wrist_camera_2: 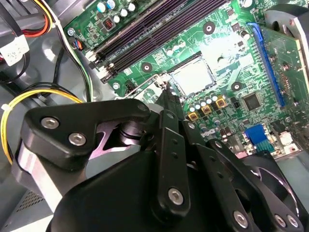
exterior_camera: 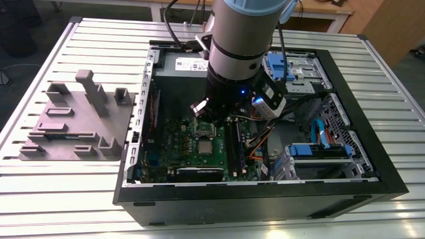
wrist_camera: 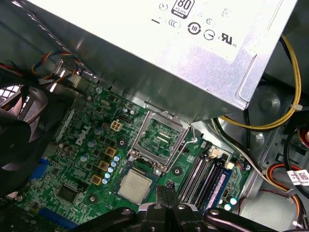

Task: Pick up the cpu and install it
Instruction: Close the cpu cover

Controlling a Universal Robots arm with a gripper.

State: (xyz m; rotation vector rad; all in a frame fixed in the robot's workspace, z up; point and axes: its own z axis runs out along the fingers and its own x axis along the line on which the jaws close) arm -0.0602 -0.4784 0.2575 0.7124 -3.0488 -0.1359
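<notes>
Looking through the exterior view, I see my arm reaching down into a computer case that lies open side up on a slatted metal tabletop. A grey fixture sits on the tabletop just beside the case, on the exterior view's left. The arm's end hangs over the green board inside the case.

The cpu lies flat in its socket on the board, with its silver top facing up. A metal frame is swung open just beside it, so it does not cover the cpu. I can see board parts through the frame's square opening. A thin wire lever stands out at the socket's edge.

The claw hangs near one edge of the cpu. Its two dark fingertips are pressed together and there is nothing between them. I cannot tell whether the tips touch the board or the cpu. They look slightly apart from both.

Long dark memory slots run along the board on the side of the claw away from the cpu. A silver power supply sits beyond the open frame, and yellow cables curve past its corner. A dark fan sits at the board's other end.
</notes>
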